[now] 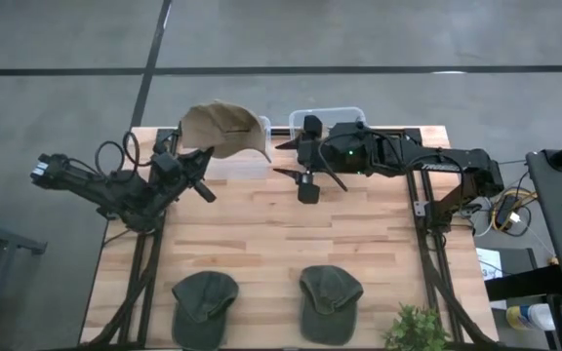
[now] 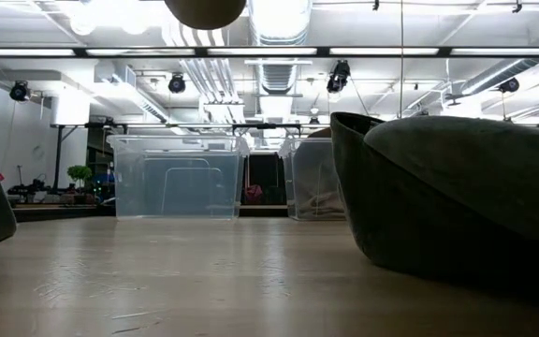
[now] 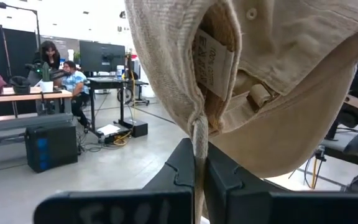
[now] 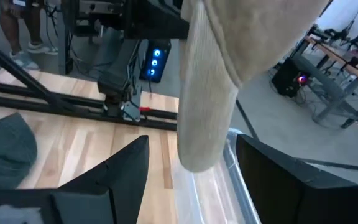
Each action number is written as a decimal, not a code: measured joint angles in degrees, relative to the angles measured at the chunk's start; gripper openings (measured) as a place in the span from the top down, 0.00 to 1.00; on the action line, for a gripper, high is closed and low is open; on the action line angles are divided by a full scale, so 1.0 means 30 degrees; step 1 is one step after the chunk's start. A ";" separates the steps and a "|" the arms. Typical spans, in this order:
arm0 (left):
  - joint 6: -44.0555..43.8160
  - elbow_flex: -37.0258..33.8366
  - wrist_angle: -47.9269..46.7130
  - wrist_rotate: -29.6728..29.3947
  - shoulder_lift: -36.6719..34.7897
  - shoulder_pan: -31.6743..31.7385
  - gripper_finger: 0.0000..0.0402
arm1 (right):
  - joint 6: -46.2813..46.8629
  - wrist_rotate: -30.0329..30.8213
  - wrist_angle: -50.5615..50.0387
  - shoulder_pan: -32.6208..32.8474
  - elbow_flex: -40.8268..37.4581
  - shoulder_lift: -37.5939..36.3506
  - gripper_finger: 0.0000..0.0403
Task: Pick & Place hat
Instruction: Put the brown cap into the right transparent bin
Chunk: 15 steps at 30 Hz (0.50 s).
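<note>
Gripping the tan hat (image 1: pixel 220 129) by its rim, the left end effector (image 1: pixel 201 158) holds it above the left clear bin (image 1: pixel 234 166); release remains. The right end effector (image 1: pixel 301 159) hovers nearby with fingers spread, and two green hats (image 1: pixel 203 302) wait on the table (image 1: pixel 261 234).

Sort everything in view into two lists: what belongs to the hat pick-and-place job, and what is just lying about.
Part of the job:
- tan hat, clamped in the left gripper
- right gripper, open beside the hat
- two clear bins
- two green hats on the table

Lying about:
- potted plant at the table corner
- people at desks across the room
</note>
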 joint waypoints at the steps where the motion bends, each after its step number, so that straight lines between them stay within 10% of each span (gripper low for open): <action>1: -0.0001 -0.0005 0.0022 0.0007 0.0051 0.0092 0.98 | -0.0084 -0.0003 0.0238 0.0000 -0.0089 0.0000 0.42; 15: -0.0880 -0.0006 0.0100 0.1247 0.0795 0.0624 0.98 | -0.0005 0.1172 0.2893 -0.0006 -0.1417 0.0015 0.53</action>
